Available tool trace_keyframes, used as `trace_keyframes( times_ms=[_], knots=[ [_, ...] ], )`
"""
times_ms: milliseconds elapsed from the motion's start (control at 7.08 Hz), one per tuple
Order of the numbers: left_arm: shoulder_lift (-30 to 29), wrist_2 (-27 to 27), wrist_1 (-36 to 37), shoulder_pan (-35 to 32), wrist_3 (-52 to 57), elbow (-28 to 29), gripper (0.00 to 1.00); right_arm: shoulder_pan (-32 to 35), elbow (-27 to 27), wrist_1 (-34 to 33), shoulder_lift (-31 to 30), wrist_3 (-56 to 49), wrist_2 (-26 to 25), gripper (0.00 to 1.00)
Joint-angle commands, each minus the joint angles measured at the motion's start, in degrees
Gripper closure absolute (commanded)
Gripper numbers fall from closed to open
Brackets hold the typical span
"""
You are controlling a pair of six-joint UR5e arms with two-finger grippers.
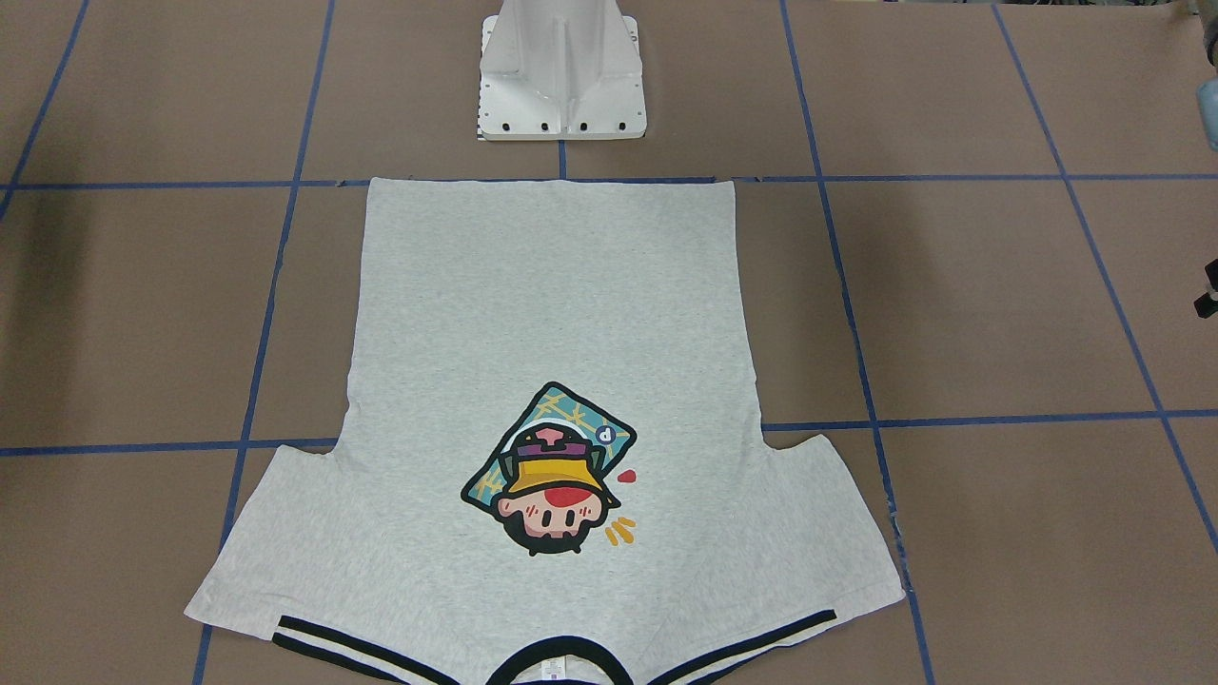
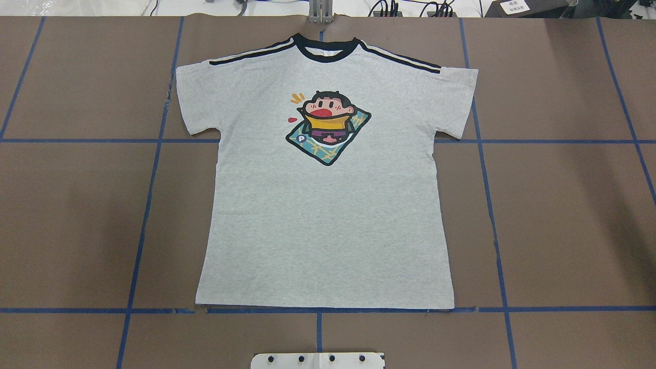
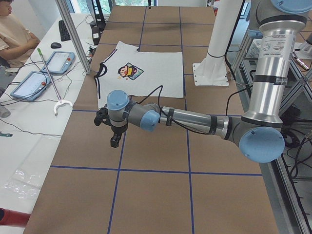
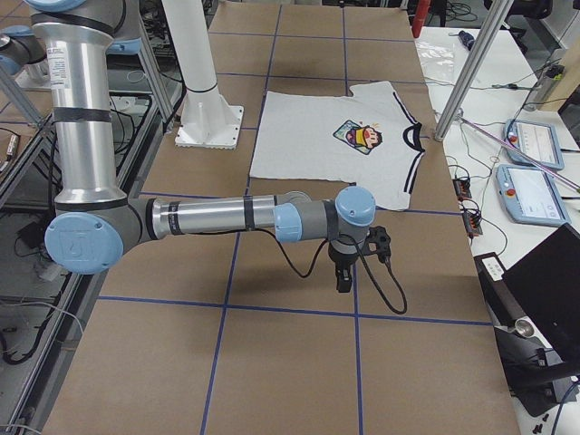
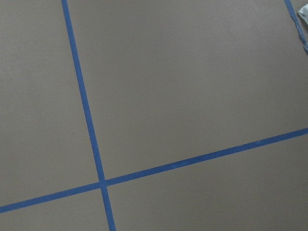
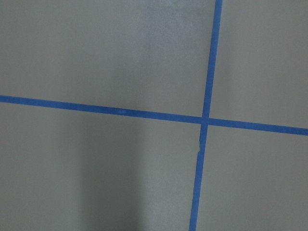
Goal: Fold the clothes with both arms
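At the bench centre, the flat heather-grey cartoon-print T-shirt (image 2: pixel 328 220) awaits its first fold; the black left gripper (image 3: pixel 114 142) and right gripper (image 4: pixel 343 281), both wide open, nothing visibly held, should first reach its edges.

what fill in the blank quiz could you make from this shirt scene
1. The T-shirt lies spread flat with its print facing ____.
2. Its collar is coloured ____.
3. The tape lines around it are ____.
4. The shirt edge nearest the white pedestal base is its ____.

Missing words: up; black; blue; hem
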Motion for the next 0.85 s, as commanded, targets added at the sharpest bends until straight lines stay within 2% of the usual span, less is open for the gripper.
trace_keyframes(
  times_ms=[0, 141, 424, 706],
  knots=[
    [-0.2, -0.1, 0.2, 0.0, -0.1, 0.0, 0.00, -0.1, 0.0, 0.8, -0.9, 0.1, -0.2, 0.00],
    [0.1, 0.0, 0.0, 0.1, -0.1, 0.1, 0.00, -0.1, 0.0, 0.9, -0.9, 0.0, 0.0, 0.00],
    [0.0, -0.1, 0.1, 0.0, -0.6, -0.6, 0.00, -0.5, -0.8, 6.0, -1.0, 0.5, 1.0, 0.00],
    [0.4, -0.2, 0.2, 0.1, -0.5, -0.7, 0.00, -5.9, -1.1, 12.2, -0.2, 0.7, 1.5, 0.00]
  ],
)
